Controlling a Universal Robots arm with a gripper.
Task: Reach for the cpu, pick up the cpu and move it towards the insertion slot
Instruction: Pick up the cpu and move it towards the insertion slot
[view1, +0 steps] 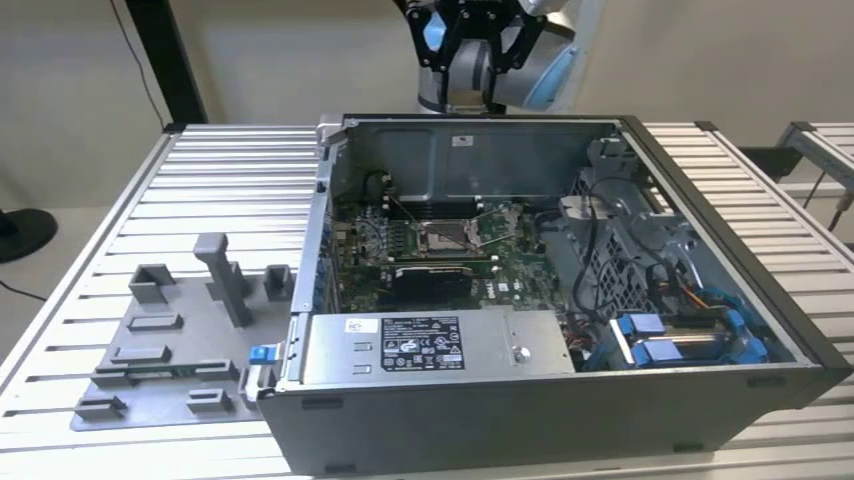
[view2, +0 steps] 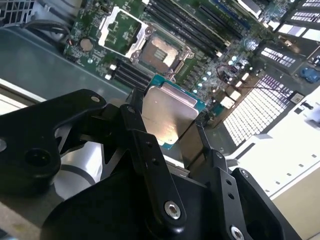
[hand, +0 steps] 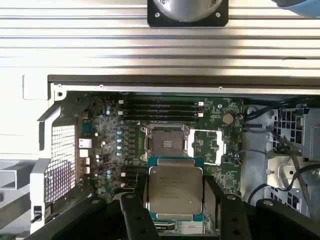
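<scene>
exterior view: high, oblique over case (view1: 561, 300) | both wrist views: near, downward, share motherboard (hand: 115, 135)

Plain pale wall (view1: 267, 60); ribbed metal table (view1: 227, 190); possibly dark floor.

My black hand (hand: 175, 212) frames the cpu (hand: 175, 188), silvery on top with a teal-green edge. The insertion slot (hand: 167, 142) is silver-framed on a green circuit board (hand: 107, 150). The computer case (view1: 534, 420) is grey; the counter (view1: 227, 190) is ridged silver.
</scene>
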